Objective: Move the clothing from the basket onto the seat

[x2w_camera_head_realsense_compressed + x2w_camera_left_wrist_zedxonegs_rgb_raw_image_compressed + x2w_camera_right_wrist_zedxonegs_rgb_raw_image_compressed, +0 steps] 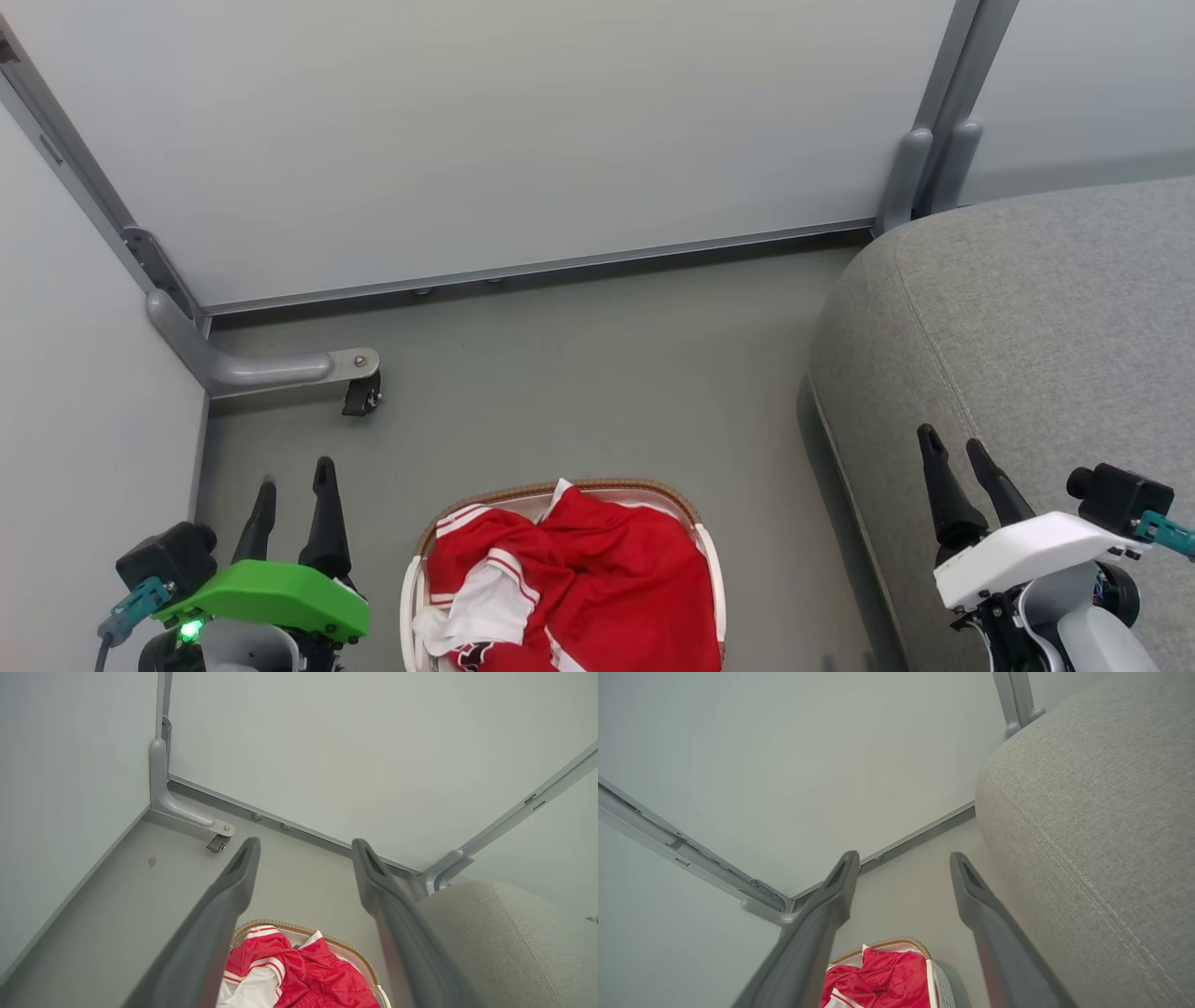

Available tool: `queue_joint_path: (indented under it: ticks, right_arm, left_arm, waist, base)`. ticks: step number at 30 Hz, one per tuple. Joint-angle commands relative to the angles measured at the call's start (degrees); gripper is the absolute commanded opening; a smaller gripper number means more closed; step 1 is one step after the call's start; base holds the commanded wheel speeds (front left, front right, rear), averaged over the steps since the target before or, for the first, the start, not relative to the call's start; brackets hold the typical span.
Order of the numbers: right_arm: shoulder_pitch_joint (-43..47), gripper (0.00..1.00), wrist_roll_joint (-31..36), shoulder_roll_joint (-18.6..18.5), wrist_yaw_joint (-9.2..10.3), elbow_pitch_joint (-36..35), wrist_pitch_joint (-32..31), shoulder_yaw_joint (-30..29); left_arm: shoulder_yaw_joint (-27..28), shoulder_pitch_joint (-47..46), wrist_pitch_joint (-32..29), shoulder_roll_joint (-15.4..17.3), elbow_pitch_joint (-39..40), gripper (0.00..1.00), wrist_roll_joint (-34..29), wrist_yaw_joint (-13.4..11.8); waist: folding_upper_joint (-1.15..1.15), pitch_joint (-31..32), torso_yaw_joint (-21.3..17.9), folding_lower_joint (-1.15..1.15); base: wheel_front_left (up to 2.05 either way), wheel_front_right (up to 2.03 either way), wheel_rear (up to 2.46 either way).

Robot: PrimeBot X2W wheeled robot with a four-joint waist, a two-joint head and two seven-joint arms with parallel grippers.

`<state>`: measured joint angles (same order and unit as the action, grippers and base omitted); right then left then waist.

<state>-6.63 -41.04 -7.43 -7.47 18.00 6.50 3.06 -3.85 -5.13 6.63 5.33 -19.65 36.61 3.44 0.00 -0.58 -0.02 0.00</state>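
Closest to our head camera: left gripper (296, 474), green-shelled, at the lower left, fingers pointing up the view, jaws apart with nothing between them. We note it hangs over bare grey floor (579, 373), beside the basket and not touching it. Right gripper (951, 439), white-shelled, at the lower right; its jaws are likewise apart and empty, and its fingers show against the front edge of the seat (1046, 308). We cannot tell from this view whether they touch the fabric.

Clothing (597, 569): a crumpled red heap with white striped trim, lying inside the basket (644, 487), which stands on the floor between the two grippers. A white fold sits at the heap's left side; we cannot tell if it is garment or liner. A dark marking at the bottom edge is cut off by the frame.

Seat: grey woven cushion with a rounded corner and stitched seam, to the right of the basket, a strip of floor between them.

Background: pale wall panels (467, 131) in grey framing; a bracket foot with a small caster (361, 397) at the left corner.
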Motion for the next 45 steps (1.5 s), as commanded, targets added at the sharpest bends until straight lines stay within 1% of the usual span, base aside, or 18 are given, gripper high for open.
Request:
queue_joint_path:
  ticks: [1,11,13,23,37,45]
  right_arm:
    - [-1.34,1.00,1.72,-0.65,-0.03,-0.23,0.64,0.36]
    - [-0.93,1.00,8.16,-0.85,-0.02,-0.74,2.24,0.76]
    - [-0.89,1.00,9.39,-0.90,-0.02,-0.68,2.45,0.98]
    - [-1.01,1.00,15.75,-0.78,-0.03,-1.22,3.92,1.02]
    - [-1.78,1.00,24.30,0.16,-0.03,-1.64,5.72,0.37]
    - [-1.56,1.00,28.97,0.85,-0.03,-2.84,6.61,-0.13]
  left_arm:
    - [-0.20,-0.89,0.54,0.70,0.29,1.00,-1.91,-0.43]
    - [-0.66,-0.33,2.08,0.85,0.08,1.00,-8.13,-0.75]
    - [-1.19,-0.26,2.35,1.06,0.07,1.00,-9.59,-0.43]
    - [-1.30,-0.08,3.78,0.39,0.15,1.00,-14.78,-0.65]
    - [-0.50,-0.27,5.55,-0.60,-1.79,1.00,-21.05,1.16]
    - [0.62,-0.10,6.42,-1.61,-2.04,1.00,-23.34,2.17]
  waist:
    - [0.00,0.02,-0.04,0.00]
    - [0.00,0.13,-0.28,0.00]
    - [0.00,0.16,-0.31,0.00]
    - [0.00,0.23,-0.41,0.00]
    - [0.00,0.51,-0.72,0.00]
    - [0.00,-0.43,-1.30,0.00]
  base:
    - [0.00,0.00,0.00]
    - [0.00,0.00,0.00]
    - [0.00,0.00,0.00]
    - [0.00,0.00,0.00]
    - [0.00,0.00,0.00]
    - [0.00,0.00,0.00]
